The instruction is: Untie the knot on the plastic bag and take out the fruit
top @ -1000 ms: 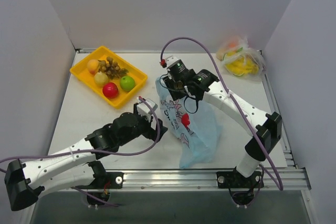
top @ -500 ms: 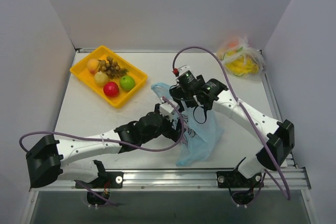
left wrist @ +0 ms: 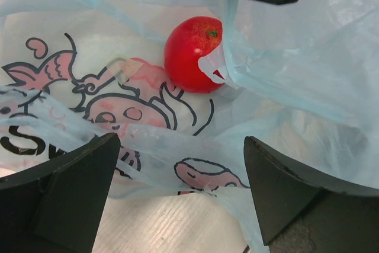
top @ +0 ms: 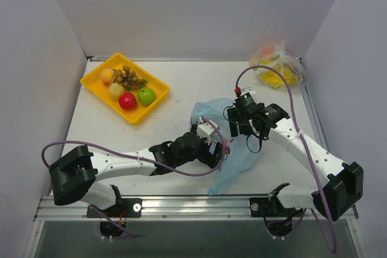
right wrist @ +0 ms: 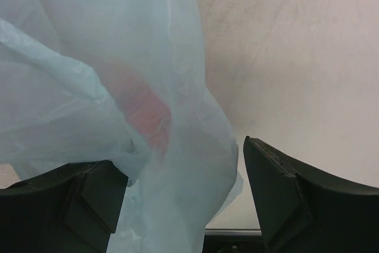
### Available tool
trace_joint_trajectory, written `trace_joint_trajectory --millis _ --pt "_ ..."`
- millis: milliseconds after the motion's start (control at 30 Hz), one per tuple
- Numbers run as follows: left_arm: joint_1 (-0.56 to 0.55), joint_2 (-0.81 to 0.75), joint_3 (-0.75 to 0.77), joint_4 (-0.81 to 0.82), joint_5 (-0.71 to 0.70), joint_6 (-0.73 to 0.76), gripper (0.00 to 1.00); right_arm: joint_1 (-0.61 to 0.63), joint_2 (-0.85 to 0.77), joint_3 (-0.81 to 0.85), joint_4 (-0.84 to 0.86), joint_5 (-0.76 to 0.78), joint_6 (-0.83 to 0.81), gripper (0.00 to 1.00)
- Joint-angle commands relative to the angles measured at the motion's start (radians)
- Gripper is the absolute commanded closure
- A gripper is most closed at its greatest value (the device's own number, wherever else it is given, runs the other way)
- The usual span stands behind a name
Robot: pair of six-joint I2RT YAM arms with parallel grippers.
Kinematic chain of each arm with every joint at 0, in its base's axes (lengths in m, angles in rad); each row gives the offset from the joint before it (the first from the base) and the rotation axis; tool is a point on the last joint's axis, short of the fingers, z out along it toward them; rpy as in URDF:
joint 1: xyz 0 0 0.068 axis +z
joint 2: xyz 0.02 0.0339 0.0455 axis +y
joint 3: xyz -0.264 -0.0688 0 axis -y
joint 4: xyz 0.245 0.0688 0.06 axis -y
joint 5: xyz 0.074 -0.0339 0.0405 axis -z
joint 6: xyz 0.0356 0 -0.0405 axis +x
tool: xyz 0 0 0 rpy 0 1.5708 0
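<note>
The light blue plastic bag lies crumpled on the table at centre right. My left gripper is open at the bag's left side. In the left wrist view the left gripper straddles the printed panel. A red tomato sits inside the bag beyond it. My right gripper is open above the bag's far edge. In the right wrist view the right gripper has loose blue plastic between its fingers, with a red blur behind it. No knot shows.
A yellow tray at the far left holds an orange, a brown bunch, a yellow pear, a red apple and a green apple. A clear bag with yellow contents lies at the far right corner.
My left arm has reached right to the bag. My right gripper has moved right and nearer with the bag's top, and the bag has shifted right and slumped lower.
</note>
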Motion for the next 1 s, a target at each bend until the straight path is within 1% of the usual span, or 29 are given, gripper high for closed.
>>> trace_joint_trajectory --millis 0,67,100,167,200,267,300,367,400,467,500,600,700,767,967 --pt "-0.007 0.046 0.061 0.102 0.038 -0.007 0.03 -0.046 -0.025 -0.054 -0.032 -0.029 0.081 0.25" --pt "-0.01 0.069 0.072 0.106 0.053 -0.01 0.03 -0.075 -0.017 -0.096 -0.026 -0.054 0.118 0.3" --pt "-0.016 0.086 0.081 0.111 0.056 -0.011 0.03 -0.104 -0.014 -0.111 -0.017 -0.066 0.126 0.38" --pt "-0.024 0.101 0.086 0.116 0.058 -0.014 0.03 -0.135 -0.014 -0.162 0.026 -0.129 0.135 0.5" --pt "-0.027 0.112 0.086 0.119 0.059 -0.018 0.03 -0.166 -0.017 -0.177 0.046 -0.153 0.132 0.64" --pt "-0.028 0.121 0.083 0.122 0.059 -0.026 0.03 -0.175 -0.023 -0.211 0.093 -0.201 0.127 0.79" --pt "-0.028 0.123 0.078 0.125 0.056 -0.038 0.03 -0.177 -0.023 -0.214 0.106 -0.219 0.107 0.9" --pt "-0.028 0.121 0.063 0.131 0.053 -0.047 0.03 -0.175 -0.025 -0.225 0.153 -0.274 0.083 0.98" --pt "-0.028 0.118 0.056 0.14 0.049 -0.055 0.03 -0.174 -0.025 -0.231 0.173 -0.335 0.063 1.0" --pt "-0.03 0.115 0.038 0.146 0.033 -0.061 0.03 -0.171 -0.023 -0.246 0.248 -0.417 0.043 1.0" --pt "-0.03 0.112 0.033 0.152 0.012 -0.069 0.03 -0.168 -0.025 -0.249 0.274 -0.507 0.029 1.0" --pt "-0.03 0.094 0.0 0.162 -0.051 -0.089 0.03 -0.136 -0.023 -0.23 0.331 -0.592 -0.003 1.0" --pt "-0.028 0.08 -0.023 0.178 -0.085 -0.098 0.03 -0.12 -0.018 -0.21 0.338 -0.574 -0.019 1.0" --pt "-0.028 0.084 -0.023 0.18 -0.091 -0.098 0.03 -0.126 -0.018 -0.216 0.338 -0.555 -0.014 1.0" --pt "-0.027 0.12 -0.016 0.18 -0.12 -0.109 0.03 -0.14 -0.023 -0.262 0.351 -0.569 0.006 1.0"
